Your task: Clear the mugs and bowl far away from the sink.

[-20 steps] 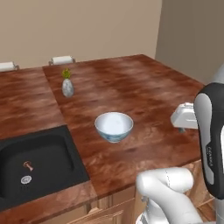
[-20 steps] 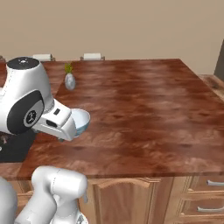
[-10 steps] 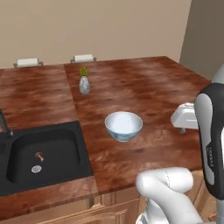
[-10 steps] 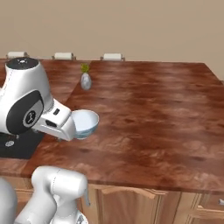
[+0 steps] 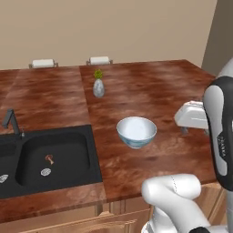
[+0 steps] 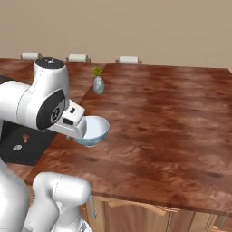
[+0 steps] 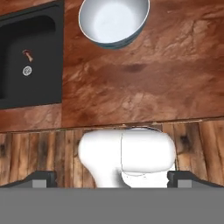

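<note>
1. Your hand (image 7: 112, 177) hangs above the near edge of the bench (image 5: 150, 86), its two finger tips spread wide apart and holding nothing; they sit low in the hand view, over the wooden floor rather than over any dish.

2. The bowl (image 5: 136, 131) stands upright and untouched on the bench, just right of the sink (image 5: 45, 157) and well back from the front edge. In the hand view it lies at the far top, well apart from the finger tips. By my reading it has not been cleared: it is too close to the sink for the task to count it done.

3. A small red thing (image 5: 48, 159) lies at the bottom of the larger basin beside a round drain (image 5: 45, 171). It may be the red mug, but it is too small to tell.

4. The count, as far as these pictures show: one bowl, one two-basin sink with one faucet (image 5: 12, 122), one grey vase (image 5: 98, 87) with a green sprig far back on the bench, and two pale blocks along the far edge in the left base view, three in the right. No mug can be made out for certain.

5. Judged from this, you are at the start: nothing moved away, the bowl and both mugs left to do.
</note>
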Tool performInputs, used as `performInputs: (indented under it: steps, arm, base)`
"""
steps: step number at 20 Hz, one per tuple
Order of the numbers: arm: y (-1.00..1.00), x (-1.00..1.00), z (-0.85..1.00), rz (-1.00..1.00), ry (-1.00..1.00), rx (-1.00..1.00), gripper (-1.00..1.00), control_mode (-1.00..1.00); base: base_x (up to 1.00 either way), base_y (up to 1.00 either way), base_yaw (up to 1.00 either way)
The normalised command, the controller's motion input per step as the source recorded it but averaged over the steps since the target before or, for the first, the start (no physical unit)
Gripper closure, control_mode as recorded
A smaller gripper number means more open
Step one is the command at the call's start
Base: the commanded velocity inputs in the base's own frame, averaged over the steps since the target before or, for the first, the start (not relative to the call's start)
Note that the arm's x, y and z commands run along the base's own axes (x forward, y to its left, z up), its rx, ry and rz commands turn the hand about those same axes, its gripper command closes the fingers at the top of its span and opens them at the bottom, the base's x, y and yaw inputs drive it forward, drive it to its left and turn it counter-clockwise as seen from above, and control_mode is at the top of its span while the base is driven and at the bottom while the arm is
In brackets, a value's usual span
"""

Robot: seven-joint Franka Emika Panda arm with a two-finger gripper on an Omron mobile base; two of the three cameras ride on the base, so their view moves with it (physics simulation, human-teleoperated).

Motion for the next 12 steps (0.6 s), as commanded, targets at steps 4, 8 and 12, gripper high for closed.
performInputs:
  steps: [4,8,12]
  arm:
    - [-0.38,0.40,-0.02,0.07,0.00,0.05,-1.00,-1.00]
    - [-0.06,0.56,-0.10,0.00,0.01,0.02,-1.00,-1.00]
    - [-0.03,0.51,-0.21,0.00,0.01,0.03,-1.00,-1.00]
  base:
    - [0.00,0.00,0.00]
    - [0.00,0.00,0.00]
    - [0.00,0.00,0.00]
